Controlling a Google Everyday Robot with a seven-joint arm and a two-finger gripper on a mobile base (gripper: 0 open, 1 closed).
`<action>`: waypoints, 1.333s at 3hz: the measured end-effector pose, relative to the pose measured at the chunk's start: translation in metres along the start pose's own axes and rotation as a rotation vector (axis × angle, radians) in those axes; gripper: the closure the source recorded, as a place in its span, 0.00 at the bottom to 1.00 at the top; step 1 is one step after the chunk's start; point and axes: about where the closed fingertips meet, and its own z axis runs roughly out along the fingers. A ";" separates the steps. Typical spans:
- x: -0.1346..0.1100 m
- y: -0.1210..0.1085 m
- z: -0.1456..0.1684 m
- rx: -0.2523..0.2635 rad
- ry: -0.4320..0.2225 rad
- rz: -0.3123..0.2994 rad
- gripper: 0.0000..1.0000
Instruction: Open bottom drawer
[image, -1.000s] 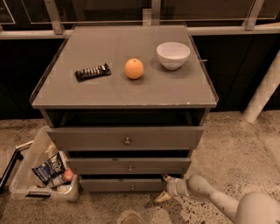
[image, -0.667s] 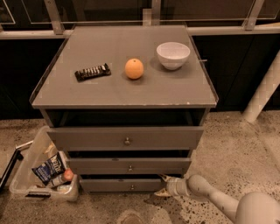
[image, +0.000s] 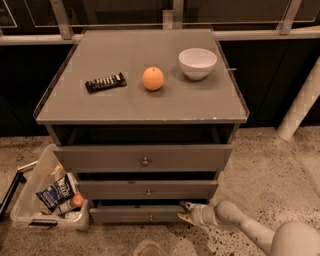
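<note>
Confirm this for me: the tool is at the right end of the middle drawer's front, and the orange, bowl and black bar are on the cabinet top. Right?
Not quite. The camera view shows the tool at the right end of the bottom drawer front, not the middle drawer. The rest stands: the orange, bowl and black bar are on the cabinet top.
</note>
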 end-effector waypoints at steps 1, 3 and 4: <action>-0.003 -0.001 -0.003 0.000 0.000 0.000 1.00; -0.003 -0.001 -0.003 0.000 0.000 0.000 0.58; -0.003 -0.001 -0.003 0.000 0.000 0.000 0.34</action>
